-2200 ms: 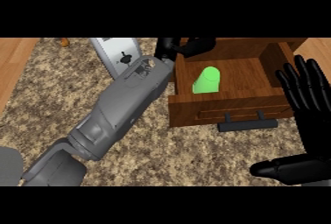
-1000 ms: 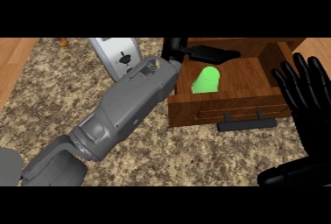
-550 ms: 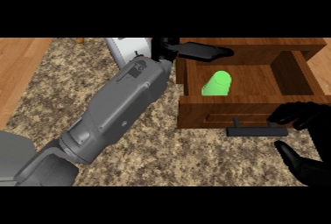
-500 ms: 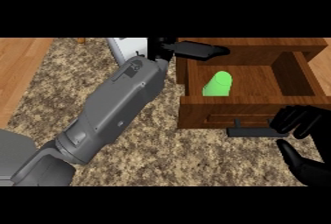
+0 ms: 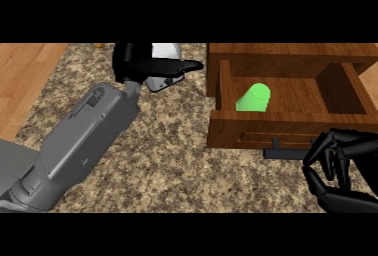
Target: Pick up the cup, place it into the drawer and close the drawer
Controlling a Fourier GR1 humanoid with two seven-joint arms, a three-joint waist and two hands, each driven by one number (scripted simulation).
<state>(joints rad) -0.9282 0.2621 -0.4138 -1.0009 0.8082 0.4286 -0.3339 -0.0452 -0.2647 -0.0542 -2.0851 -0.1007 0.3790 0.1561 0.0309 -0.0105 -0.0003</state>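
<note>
Here we see the counter (image 5: 170,165) bearing the open drawer (image 5: 236,132). Our left hand (image 5: 151,67) hangs just left of it, fingers straight, holding nothing. Our right hand (image 5: 339,165) curls empty at the drawer front. The cup (image 5: 255,98) sits inside the drawer. The handle (image 5: 284,153) lies just beside our right hand.

This looks like a home kitchen. The work surface is a speckled brown-and-cream stone counter (image 5: 184,167), the mottled granite-like kind fitted in kitchens, and it fills most of the view. Along the counter's left edge runs a band of pale straight-grained wood (image 5: 26,85), which could be flooring or trim; which one cannot be told. Toward the counter's far right corner sits a dark brown wooden drawer (image 5: 244,132), standing open, with a flat dark bar handle (image 5: 284,153) on its front. Inside it is a small bright green cup (image 5: 255,98), ordinary kitchenware.
</note>
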